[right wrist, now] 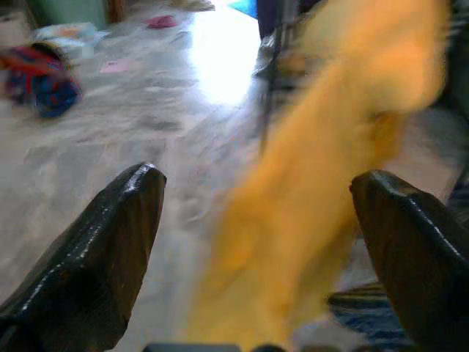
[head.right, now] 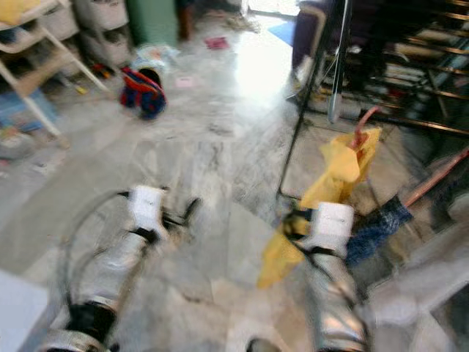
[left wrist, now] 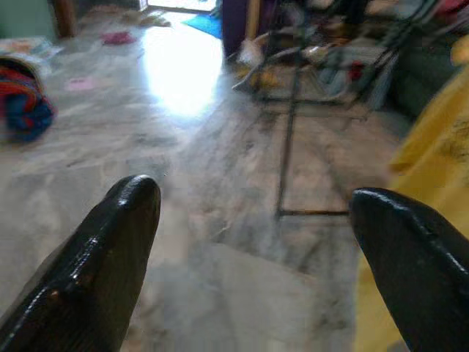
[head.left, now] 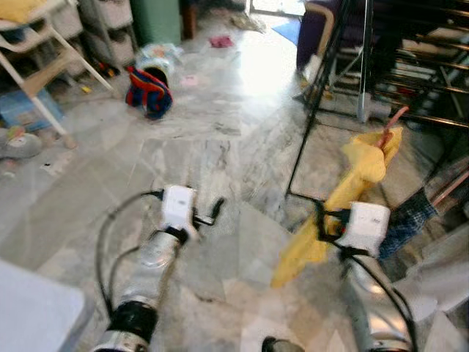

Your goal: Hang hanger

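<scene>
Open and empty by a yellow cloth [head.left: 344, 198] on a pink-hooked hanger [head.left: 386, 132], the right gripper [head.left: 322, 220] sits lower right of the head views, approx. level w/ the base of a black rack [head.left: 322, 95] that fills the upper right. Its fingers [right wrist: 88, 249] don't pinch the cloth: the wrist view shows them spread wide w/ yellow fabric blurred between, while the head views show the tips in front of the cloth. Left gripper [head.left: 209, 213], centre-left, is released, fingers apart over bare marble floor [head.left: 220, 147], holding nothing. Hanger hook points up toward the rack's rails [head.left: 432, 117] and already hangs on one; it's just beside the frame's upright. A blue plaid cloth [head.left: 407, 216] lies right of the right wrist; a red-blue bag [head.left: 149, 92] sits upper left, well apart. Frames are smeared, so the robot is prob. mid-stride. To do the step well: stop walking first, square up to the rack, and leave the hanger on its rail; keep the dangling cloth from snagging the upright.
</scene>
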